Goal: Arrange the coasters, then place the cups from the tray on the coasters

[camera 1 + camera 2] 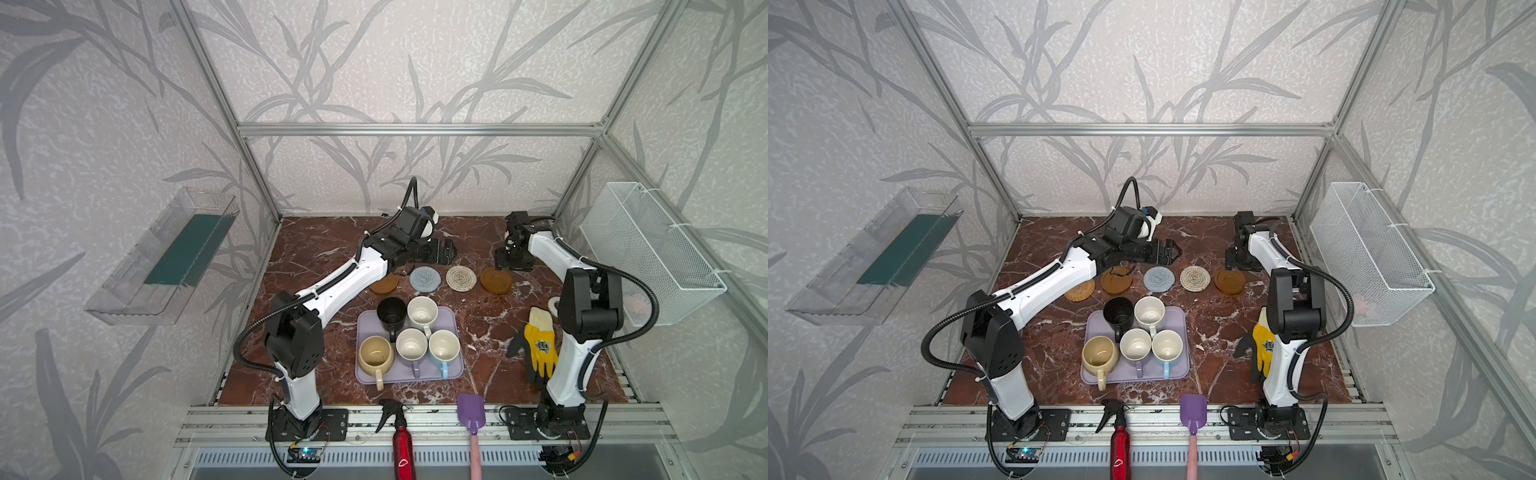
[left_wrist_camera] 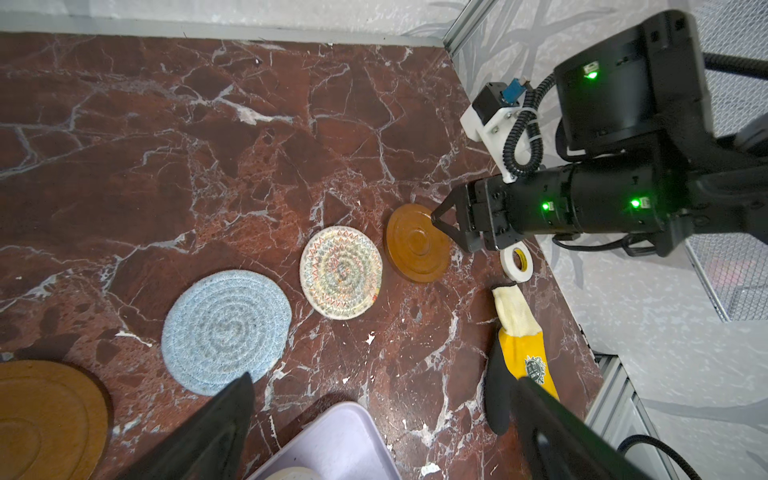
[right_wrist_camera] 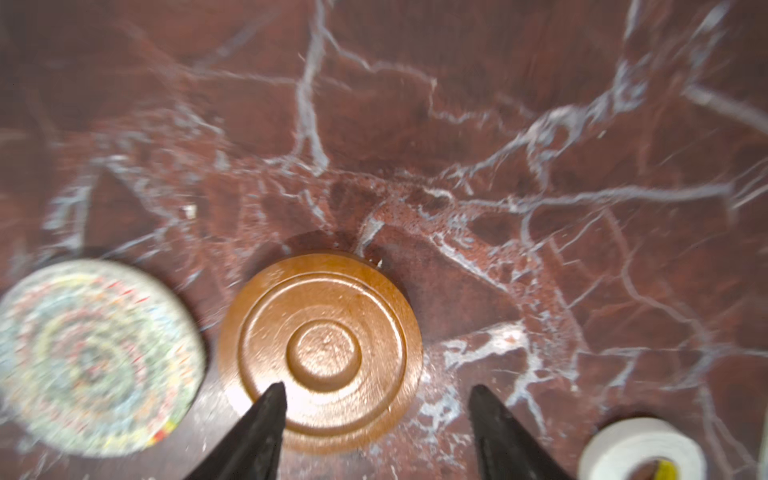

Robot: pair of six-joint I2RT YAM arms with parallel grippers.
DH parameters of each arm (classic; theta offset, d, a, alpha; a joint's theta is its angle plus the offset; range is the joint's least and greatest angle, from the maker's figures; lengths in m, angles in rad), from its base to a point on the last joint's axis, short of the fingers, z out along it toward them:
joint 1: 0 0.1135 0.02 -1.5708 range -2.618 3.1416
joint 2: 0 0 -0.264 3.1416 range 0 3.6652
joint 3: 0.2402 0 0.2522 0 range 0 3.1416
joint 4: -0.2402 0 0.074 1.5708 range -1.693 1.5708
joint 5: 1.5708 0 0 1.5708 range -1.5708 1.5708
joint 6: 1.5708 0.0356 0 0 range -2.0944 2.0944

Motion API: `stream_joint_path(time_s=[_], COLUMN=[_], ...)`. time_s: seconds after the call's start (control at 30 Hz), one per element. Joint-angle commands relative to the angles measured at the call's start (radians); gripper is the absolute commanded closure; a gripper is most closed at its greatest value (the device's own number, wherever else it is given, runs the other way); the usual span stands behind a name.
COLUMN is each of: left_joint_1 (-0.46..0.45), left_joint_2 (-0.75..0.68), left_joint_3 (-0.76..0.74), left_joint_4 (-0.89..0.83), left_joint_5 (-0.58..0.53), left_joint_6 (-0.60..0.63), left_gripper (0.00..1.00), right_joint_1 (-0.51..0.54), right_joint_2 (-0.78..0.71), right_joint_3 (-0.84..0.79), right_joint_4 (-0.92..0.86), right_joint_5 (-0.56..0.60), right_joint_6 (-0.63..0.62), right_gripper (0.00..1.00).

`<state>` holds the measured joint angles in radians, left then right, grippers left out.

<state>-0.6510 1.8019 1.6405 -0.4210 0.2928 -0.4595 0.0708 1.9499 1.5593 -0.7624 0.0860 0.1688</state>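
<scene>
Several coasters lie in a row behind the tray [image 1: 456,369]: golden rattan [image 1: 1079,289], amber [image 1: 1116,279], grey-blue [image 1: 425,278], cream spiral [image 1: 461,278] and a second amber one [image 1: 496,280]. My right gripper [image 3: 376,388] stands open just over the right edge of that last amber coaster [image 3: 320,353], which lies flat on the table. My left gripper [image 2: 382,395] is wide open and empty, hovering behind the grey-blue coaster [image 2: 226,330]. On the tray stand the black [image 1: 391,311], speckled white [image 1: 422,311], cream-yellow [image 1: 376,355], lavender [image 1: 411,345] and light blue [image 1: 444,348] cups.
A white tape roll [image 1: 553,305] and a yellow glove [image 1: 539,345] lie at the right, by the right arm. A red spray bottle [image 1: 401,436] and a purple spatula [image 1: 471,411] sit at the front edge. A wire basket [image 1: 648,249] hangs on the right wall.
</scene>
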Motion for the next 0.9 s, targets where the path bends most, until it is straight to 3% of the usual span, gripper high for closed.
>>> stream_joint_path(time_s=[0.0, 0.13, 0.27, 0.43, 0.53, 0.6, 0.77, 0.87], left_joint_1=[0.005, 0.004, -0.011, -0.01, -0.009, -0.008, 0.002, 0.001], left_joint_2=[-0.056, -0.103, -0.174, -0.251, -0.348, -0.405, -0.401, -0.452], left_joint_3=[-0.01, -0.051, -0.079, -0.13, -0.254, -0.323, -0.241, -0.291], left_joint_4=[0.032, 0.093, 0.066, 0.074, 0.219, 0.301, 0.054, -0.029], left_joint_5=[-0.029, -0.012, -0.154, -0.183, -0.212, -0.24, -0.183, -0.199], left_joint_6=[-0.03, -0.075, -0.063, -0.028, -0.04, -0.073, -0.078, -0.11], left_gripper=[0.01, 0.01, 0.01, 0.01, 0.07, 0.04, 0.01, 0.01], right_joint_1=[0.019, 0.06, 0.134, 0.243, 0.282, 0.282, 0.28, 0.282], right_joint_2=[-0.103, -0.198, -0.337, -0.501, -0.603, -0.663, -0.727, -0.728], right_joint_3=[-0.041, -0.047, -0.083, -0.136, -0.164, -0.203, -0.266, -0.257], right_joint_4=[0.003, -0.032, -0.035, 0.004, 0.003, 0.024, 0.044, -0.001], right_joint_5=[-0.065, -0.102, -0.047, -0.062, -0.096, -0.141, -0.268, -0.286], right_joint_6=[-0.018, -0.055, -0.076, -0.141, -0.168, -0.146, -0.054, 0.02], right_gripper=[0.09, 0.01, 0.01, 0.01, 0.01, 0.01, 0.01, 0.01])
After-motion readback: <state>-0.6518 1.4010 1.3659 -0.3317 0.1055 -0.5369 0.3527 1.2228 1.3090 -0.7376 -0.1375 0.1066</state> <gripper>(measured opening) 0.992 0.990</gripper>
